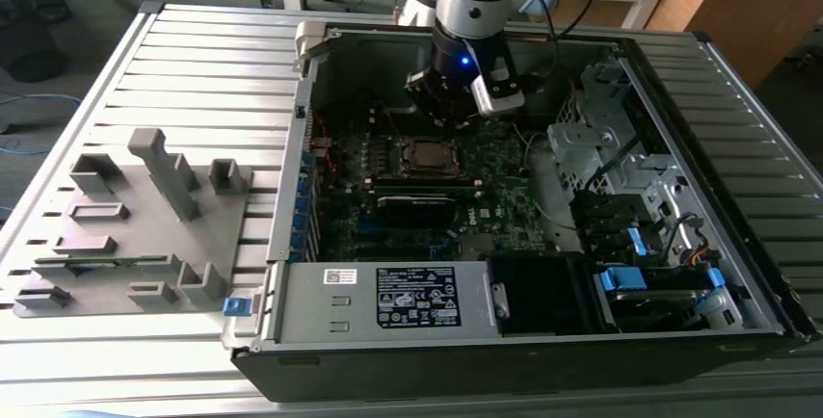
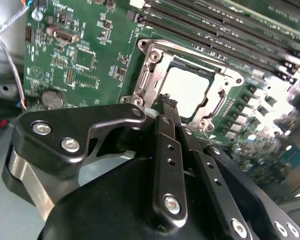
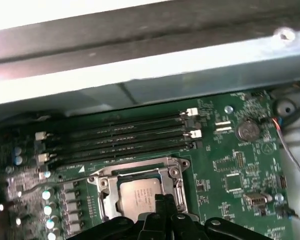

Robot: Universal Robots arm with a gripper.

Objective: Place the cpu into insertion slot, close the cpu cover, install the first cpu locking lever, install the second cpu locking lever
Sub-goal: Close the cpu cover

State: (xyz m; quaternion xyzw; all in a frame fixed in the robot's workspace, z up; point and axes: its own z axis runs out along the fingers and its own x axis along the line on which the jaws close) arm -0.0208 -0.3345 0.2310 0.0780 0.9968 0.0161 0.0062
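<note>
- Right now the gripper hangs low inside the open PC case, just above the socket area; fingers are pressed together w/ nothing btwn them.
- The cpu sits in the insertion slot, silver top showing thru the window of the cpu cover.
- The cover lies flat around the chip.
- Memory slots run just beside the socket on the green motherboard.
- The case rests on a slatted table; a grey fixture block stands at the exterior view's left, apart from the case.
</note>
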